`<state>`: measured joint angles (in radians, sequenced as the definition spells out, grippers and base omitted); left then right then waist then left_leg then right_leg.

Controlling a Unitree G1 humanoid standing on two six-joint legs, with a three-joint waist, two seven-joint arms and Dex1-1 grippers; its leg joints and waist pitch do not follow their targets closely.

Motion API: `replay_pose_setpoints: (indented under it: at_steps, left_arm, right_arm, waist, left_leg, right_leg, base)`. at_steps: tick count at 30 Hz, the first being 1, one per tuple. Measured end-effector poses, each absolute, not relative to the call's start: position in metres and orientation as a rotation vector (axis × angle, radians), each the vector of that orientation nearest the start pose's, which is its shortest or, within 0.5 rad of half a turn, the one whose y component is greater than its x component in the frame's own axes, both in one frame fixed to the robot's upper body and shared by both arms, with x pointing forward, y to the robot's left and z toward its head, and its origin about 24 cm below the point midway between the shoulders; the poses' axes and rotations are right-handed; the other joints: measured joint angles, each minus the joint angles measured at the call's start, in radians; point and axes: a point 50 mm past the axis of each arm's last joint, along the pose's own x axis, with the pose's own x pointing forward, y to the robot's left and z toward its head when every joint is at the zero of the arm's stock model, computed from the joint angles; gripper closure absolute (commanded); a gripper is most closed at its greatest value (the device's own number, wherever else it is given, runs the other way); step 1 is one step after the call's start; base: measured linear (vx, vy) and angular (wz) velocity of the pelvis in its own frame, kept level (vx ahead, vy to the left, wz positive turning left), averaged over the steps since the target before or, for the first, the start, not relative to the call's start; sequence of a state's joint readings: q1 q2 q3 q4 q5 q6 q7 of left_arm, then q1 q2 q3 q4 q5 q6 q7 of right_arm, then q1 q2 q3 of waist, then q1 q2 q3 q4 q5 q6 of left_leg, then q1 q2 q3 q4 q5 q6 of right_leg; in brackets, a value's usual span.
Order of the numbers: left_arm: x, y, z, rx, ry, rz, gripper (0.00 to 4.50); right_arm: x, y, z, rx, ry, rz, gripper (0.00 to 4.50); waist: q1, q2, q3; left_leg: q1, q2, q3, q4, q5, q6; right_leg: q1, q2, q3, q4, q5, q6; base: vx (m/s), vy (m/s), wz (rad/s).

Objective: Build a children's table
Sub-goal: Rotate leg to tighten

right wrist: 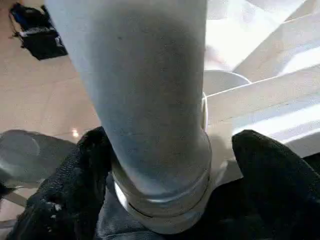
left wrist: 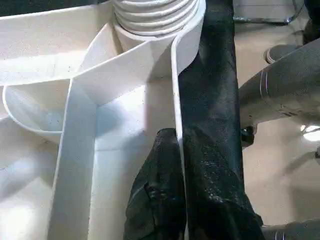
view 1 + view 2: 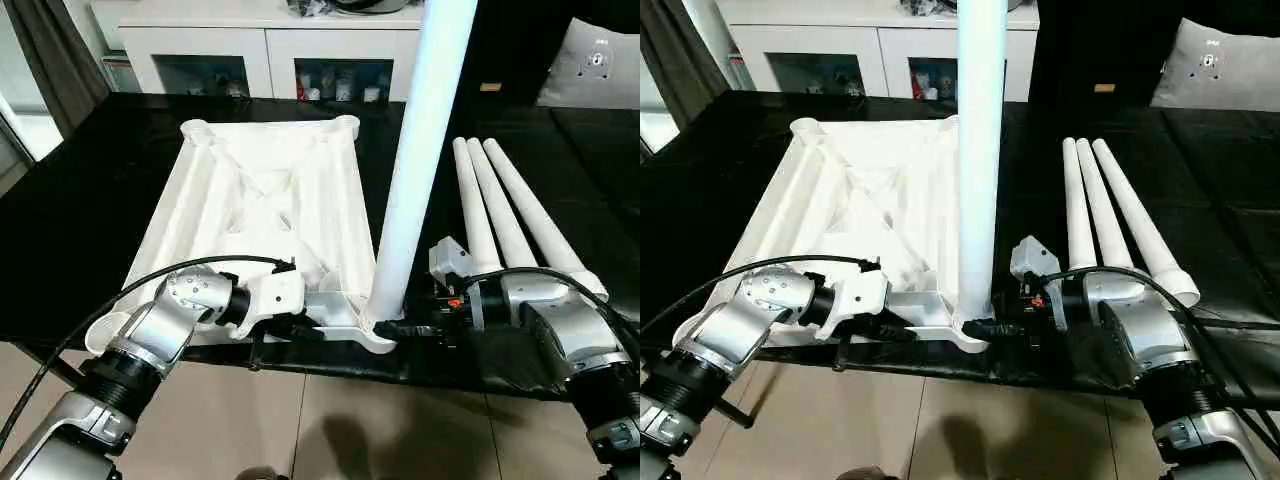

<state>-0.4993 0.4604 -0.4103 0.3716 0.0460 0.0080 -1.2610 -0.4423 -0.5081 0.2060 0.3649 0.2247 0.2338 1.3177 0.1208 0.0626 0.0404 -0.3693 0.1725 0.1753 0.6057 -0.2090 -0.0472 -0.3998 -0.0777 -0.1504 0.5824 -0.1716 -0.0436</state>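
The children's table top [image 3: 260, 190] lies upside down on a black surface, ribbed underside up. One white leg [image 3: 420, 150] stands upright in its near right corner socket [image 3: 375, 330]. My right gripper [image 3: 388, 326] is open at the leg's base. One finger [image 1: 82, 175] lies against the leg [image 1: 150, 100]. The other finger [image 1: 272, 175] stands a little off it. My left gripper [image 3: 308, 326] is shut on the top's thin near rim wall [image 2: 176, 90], close to that socket. Three more legs [image 3: 500, 210] lie side by side to the right.
A white cabinet [image 3: 270, 40] with glass doors stands behind the black surface. A grey cushion [image 3: 590, 60] sits at the far right. The surface's near edge [image 3: 330, 365] runs just below both grippers, with tiled floor [image 3: 300, 430] beneath. Black cables loop over both forearms.
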Motion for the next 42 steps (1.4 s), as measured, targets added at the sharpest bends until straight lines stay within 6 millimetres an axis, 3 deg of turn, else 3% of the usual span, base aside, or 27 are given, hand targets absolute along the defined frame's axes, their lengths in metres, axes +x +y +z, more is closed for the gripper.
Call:
replay_pose_setpoints:
  at_steps: [10,15,17,22,28,31,34,42]
  left_arm:
    - [0.289,0.127,0.053,0.612,0.387,-1.518,4.50]
    - [0.286,0.130,0.051,0.556,0.407,-1.497,4.50]
    - [0.287,0.131,0.051,0.505,0.427,-1.450,4.50]
    - [0.296,0.116,0.044,0.344,0.461,-1.195,4.50]
    - [0.303,0.092,0.041,0.264,0.474,-0.949,4.50]
    - [0.310,0.076,0.040,0.228,0.469,-0.850,4.50]
    - [0.312,0.064,0.041,0.229,0.454,-0.805,4.50]
    - [0.317,0.056,0.046,0.257,0.433,-0.800,4.50]
  right_arm:
    - [0.288,-0.165,0.062,-0.151,0.421,1.398,1.71]
    - [0.286,-0.162,0.058,-0.108,0.411,1.380,1.86]
    - [0.287,-0.155,0.056,-0.083,0.395,1.348,1.88]
    - [0.306,-0.145,0.045,-0.010,0.334,1.003,1.89]
    - [0.327,-0.119,0.037,0.078,0.310,0.668,1.89]
    - [0.336,-0.114,0.036,0.110,0.309,0.526,1.89]
    - [0.340,-0.115,0.037,0.129,0.296,0.456,1.19]
    - [0.333,-0.125,0.032,0.150,0.260,0.461,0.62]
  waist:
    - [0.002,-0.001,0.000]
    - [-0.001,-0.002,-0.001]
    - [-0.010,-0.003,-0.001]
    - [-0.046,-0.004,-0.001]
    - [-0.065,-0.002,-0.002]
    - [-0.066,0.002,-0.002]
    - [-0.060,0.005,-0.004]
    - [-0.038,0.007,-0.004]
  left_leg:
    - [0.001,0.001,0.000,0.003,0.000,0.000]
    - [0.001,0.001,0.000,0.004,0.000,0.000]
    - [0.001,0.001,0.001,0.004,0.000,-0.001]
    - [0.005,0.001,0.001,0.004,0.001,-0.011]
    - [0.012,0.001,0.001,0.003,0.001,-0.011]
    - [0.019,0.001,0.000,0.002,0.001,-0.011]
    - [0.017,-0.001,0.000,-0.002,0.001,-0.009]
    - [0.011,-0.001,0.000,-0.004,0.003,0.000]
  right_leg:
    - [0.000,0.000,0.001,0.004,0.000,0.000]
    - [0.000,0.000,0.001,0.006,-0.001,0.000]
    - [0.000,0.000,0.002,0.009,-0.001,0.000]
    - [0.003,0.000,0.002,0.011,-0.002,0.001]
    - [0.008,0.000,0.001,0.009,-0.001,0.001]
    - [0.015,0.000,-0.001,0.002,0.000,0.003]
    - [0.017,0.000,0.000,-0.006,0.001,0.005]
    - [0.013,-0.001,0.000,-0.005,0.002,0.003]
  base:
    - [0.000,0.000,0.00]
    - [0.000,0.000,0.00]
    - [0.000,0.000,0.00]
    - [-0.011,-0.002,-0.01]
    - [0.000,0.000,0.00]
    - [0.000,0.000,0.00]
    - [0.000,0.000,0.00]
    - [0.000,0.000,0.00]
